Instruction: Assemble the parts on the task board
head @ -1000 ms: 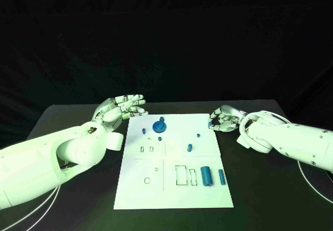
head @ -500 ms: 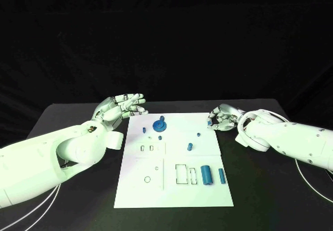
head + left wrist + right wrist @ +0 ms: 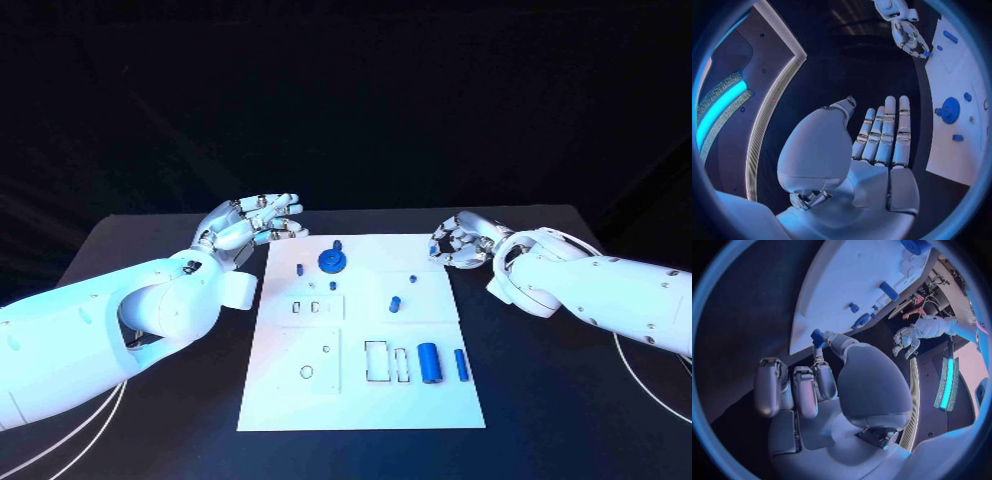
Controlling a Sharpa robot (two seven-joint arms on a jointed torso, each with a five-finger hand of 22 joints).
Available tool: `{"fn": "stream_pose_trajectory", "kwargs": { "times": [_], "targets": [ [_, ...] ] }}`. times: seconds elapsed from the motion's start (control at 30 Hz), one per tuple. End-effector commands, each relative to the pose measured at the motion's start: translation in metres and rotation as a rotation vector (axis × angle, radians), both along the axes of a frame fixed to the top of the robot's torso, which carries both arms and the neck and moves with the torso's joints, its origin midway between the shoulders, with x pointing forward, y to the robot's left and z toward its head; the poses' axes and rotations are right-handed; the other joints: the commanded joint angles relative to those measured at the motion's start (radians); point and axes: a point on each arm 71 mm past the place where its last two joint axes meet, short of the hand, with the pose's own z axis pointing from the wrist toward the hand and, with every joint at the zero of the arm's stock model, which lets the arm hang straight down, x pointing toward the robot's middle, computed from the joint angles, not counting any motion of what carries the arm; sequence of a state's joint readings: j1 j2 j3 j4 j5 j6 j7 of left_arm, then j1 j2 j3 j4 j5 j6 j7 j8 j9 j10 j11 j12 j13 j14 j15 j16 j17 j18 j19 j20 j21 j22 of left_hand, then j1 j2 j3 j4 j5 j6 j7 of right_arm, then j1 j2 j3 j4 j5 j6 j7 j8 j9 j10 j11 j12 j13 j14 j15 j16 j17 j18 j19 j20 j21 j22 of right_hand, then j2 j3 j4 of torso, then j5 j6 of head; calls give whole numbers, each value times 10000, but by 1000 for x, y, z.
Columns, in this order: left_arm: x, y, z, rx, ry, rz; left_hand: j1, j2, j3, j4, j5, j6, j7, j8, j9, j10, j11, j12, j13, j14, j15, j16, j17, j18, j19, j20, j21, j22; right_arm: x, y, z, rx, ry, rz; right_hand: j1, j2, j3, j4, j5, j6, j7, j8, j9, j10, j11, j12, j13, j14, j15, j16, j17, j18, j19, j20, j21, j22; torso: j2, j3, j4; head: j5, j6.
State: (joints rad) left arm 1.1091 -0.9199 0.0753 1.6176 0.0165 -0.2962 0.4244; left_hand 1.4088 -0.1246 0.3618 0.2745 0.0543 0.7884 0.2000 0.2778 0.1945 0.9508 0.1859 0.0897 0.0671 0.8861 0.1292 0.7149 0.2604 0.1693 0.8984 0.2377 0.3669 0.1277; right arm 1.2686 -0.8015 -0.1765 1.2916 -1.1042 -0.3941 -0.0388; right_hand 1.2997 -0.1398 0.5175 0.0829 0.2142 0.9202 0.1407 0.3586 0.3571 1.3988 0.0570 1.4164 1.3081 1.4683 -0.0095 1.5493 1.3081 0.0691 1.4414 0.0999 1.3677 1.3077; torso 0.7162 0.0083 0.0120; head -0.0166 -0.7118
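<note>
Dim all round, and the task board (image 3: pixel 361 330) is the brightest thing here, a pale slab glowing under light from above. Around it the table (image 3: pixel 562 400) sinks to near black, and beyond the board's far edge the backdrop is pure darkness. Soft highlights sit on the white arms either side of the board. Both wrist views bend the board's straight edges into curves, with a dark frame ringing each circle.
</note>
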Motion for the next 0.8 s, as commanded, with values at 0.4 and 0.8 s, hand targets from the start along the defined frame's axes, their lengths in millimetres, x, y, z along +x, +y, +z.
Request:
{"fn": "stream_pose_trajectory", "kwargs": {
  "times": [0.4,0.8],
  "targets": [
    [2,2,0,-21,-107,-63,86,42,57,10,-25,-79,496,-19,15,46,65,-43,10,-30,37,-50,18,129,-71,16,-45,-13,-22,60,29,840,-716,1266,18,157,37,34,27,73,-84,59,89,14,-55,30,420,899,-74,37,2081,-162,53,-78,115,937,-64,-42,-16,33,52],
    [3,2,0,-24,-173,16,106,51,75,-1,-23,-76,493,-16,20,54,62,-48,11,-30,35,-55,26,132,-71,16,-44,-16,-46,145,25,687,-802,3354,30,183,58,26,28,31,-79,50,88,22,-55,31,425,907,-77,48,2113,-175,86,-86,161,980,-82,-68,-8,247,-11]
  ]
}}
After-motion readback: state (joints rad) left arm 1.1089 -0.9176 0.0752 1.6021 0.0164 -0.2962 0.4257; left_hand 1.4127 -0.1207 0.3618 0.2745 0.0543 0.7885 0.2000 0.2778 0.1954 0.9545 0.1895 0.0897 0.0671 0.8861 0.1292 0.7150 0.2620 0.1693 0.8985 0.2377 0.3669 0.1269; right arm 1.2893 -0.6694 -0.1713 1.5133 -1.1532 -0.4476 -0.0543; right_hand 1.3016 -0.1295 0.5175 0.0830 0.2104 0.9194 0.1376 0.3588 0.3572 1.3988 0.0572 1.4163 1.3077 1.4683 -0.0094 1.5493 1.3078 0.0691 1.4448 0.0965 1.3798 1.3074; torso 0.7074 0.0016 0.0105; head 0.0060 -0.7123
